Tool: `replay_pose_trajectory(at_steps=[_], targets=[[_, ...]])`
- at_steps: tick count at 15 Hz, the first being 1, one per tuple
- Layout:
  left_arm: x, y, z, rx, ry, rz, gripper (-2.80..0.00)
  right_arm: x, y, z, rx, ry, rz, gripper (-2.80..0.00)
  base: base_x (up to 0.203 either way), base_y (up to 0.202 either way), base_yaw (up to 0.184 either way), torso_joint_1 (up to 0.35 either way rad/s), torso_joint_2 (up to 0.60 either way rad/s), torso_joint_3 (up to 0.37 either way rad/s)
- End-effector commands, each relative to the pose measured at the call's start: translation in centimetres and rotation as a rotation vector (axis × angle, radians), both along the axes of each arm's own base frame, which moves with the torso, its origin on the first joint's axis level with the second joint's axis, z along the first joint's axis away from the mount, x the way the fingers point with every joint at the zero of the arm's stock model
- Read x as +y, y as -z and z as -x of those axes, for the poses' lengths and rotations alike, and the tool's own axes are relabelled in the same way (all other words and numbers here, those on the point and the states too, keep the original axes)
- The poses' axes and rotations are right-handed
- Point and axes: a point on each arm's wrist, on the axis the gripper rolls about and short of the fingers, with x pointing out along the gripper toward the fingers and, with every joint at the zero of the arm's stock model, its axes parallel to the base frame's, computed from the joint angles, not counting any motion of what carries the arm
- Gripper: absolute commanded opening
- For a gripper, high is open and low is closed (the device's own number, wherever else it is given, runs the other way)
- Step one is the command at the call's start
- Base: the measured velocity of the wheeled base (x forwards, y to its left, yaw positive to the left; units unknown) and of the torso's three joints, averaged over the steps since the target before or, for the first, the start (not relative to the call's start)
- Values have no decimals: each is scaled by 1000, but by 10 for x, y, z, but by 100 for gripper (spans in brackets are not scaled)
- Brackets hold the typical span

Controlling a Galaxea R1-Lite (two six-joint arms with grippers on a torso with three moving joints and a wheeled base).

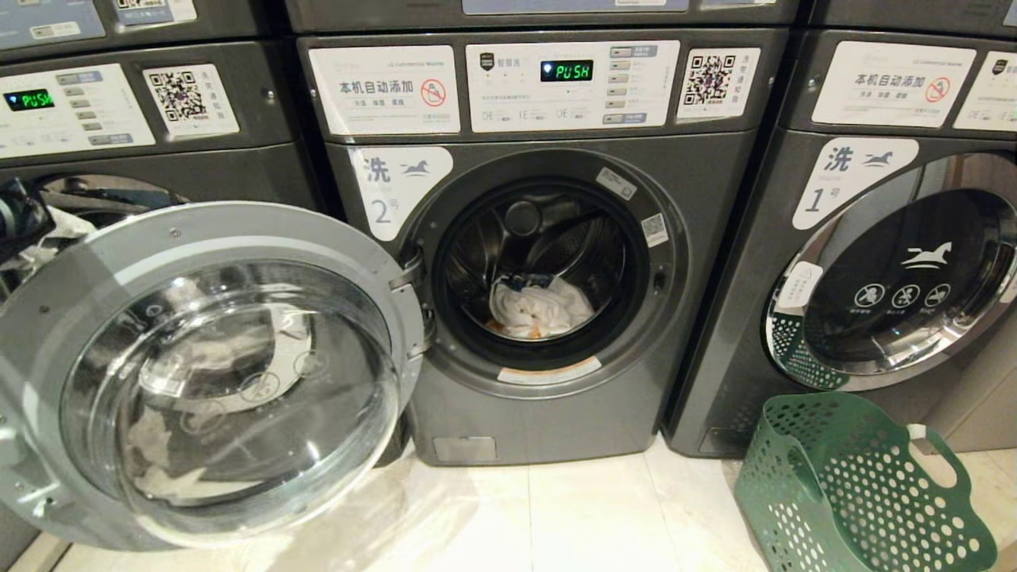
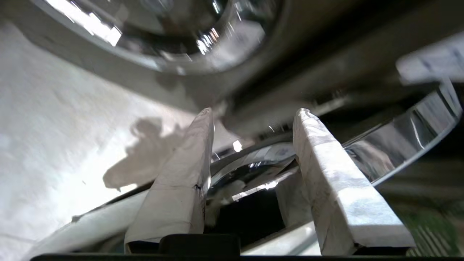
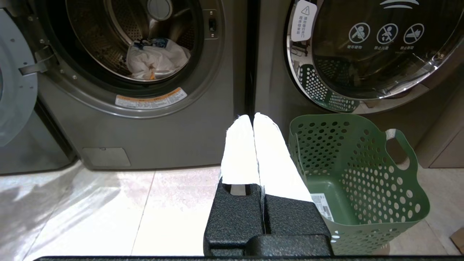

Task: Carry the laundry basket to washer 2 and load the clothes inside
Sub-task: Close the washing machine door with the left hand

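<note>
Washer 2 [image 1: 556,262] with door [image 1: 206,373] swung wide left, clothes [image 1: 540,306] heaped white in its drum, laundry basket [image 1: 858,485] empty on floor below washer 1 [image 1: 874,270], left gripper [image 2: 253,123] fingers apart near chrome door rim, right gripper [image 3: 253,121] fingers pressed together, low before both machines.

The right gripper [image 3: 253,117] hung low over the floor [image 3: 108,214], facing the seam between two machines. Washer 2 [image 1: 548,270] sat ahead to its left, door [image 1: 206,373] swung out even further left, with the clothes [image 3: 156,59] piled inside the drum. Washer 1 [image 3: 362,54] was ahead to its right, and the laundry basket [image 3: 362,174] stood just beside the gripper on the right, in front of that washer.
</note>
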Motion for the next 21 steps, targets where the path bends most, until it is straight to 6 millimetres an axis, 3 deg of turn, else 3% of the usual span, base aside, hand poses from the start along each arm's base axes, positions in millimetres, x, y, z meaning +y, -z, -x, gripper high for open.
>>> replay_pose_trajectory(at_steps=[1, 5, 8, 11, 14, 16, 21], targets=[[-21, -18, 29, 30, 56, 41, -280, 0, 9, -3, 34, 0, 3, -280, 0, 0, 0, 0, 0, 0], [-75, -36, 88, 149, 238, 141, -280, 0, 9, -3, 35, 0, 1, -280, 0, 0, 0, 0, 0, 0], [-109, -41, 116, 220, 378, 157, -280, 0, 9, -3, 33, 1, -2, -280, 0, 0, 0, 0, 0, 0], [-147, -32, 134, 280, 580, 138, -280, 0, 9, -3, 32, -1, -6, -280, 0, 0, 0, 0, 0, 0], [-183, -17, 122, 213, 717, 38, -280, 0, 9, -3, 32, -1, -6, -280, 0, 0, 0, 0, 0, 0], [-214, -5, 98, 66, 737, -69, -280, 0, 9, -3, 33, -1, -6, -280, 0, 0, 0, 0, 0, 0], [-320, 40, 28, -253, 819, -295, -280, 0, 9, -3, 33, -1, -8, -280, 0, 0, 0, 0, 0, 0]])
